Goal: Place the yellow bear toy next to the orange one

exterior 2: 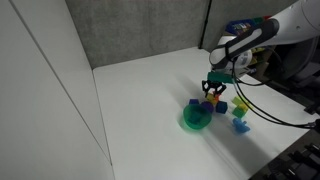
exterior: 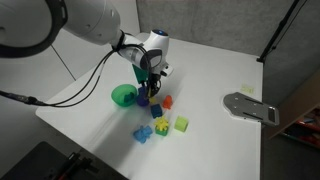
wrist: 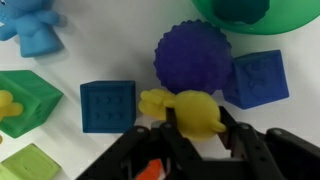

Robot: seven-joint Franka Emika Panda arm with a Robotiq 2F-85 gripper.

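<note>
The yellow bear toy (wrist: pixel 185 108) is pinched between my gripper's (wrist: pixel 195 125) two black fingers in the wrist view. The gripper is shut on it. A sliver of the orange one (wrist: pixel 150 172) shows under the gripper body at the bottom edge. In an exterior view the gripper (exterior: pixel 150 88) hangs low over the toy cluster, with the orange one (exterior: pixel 167 101) just beside it on the white table. In the exterior view from the opposite side the gripper (exterior 2: pixel 215 90) is over the same cluster; the bear is a small yellow spot there.
A purple spiky ball (wrist: pixel 192 58) and two blue blocks (wrist: pixel 107 107) (wrist: pixel 258 78) lie right behind the bear. A green bowl (exterior: pixel 123 95), a light-blue figure (wrist: pixel 35 28), a green block (wrist: pixel 30 112) bearing a yellow piece, and a lime-green cube (exterior: pixel 181 124) surround them. A grey plate (exterior: pixel 250 107) lies apart.
</note>
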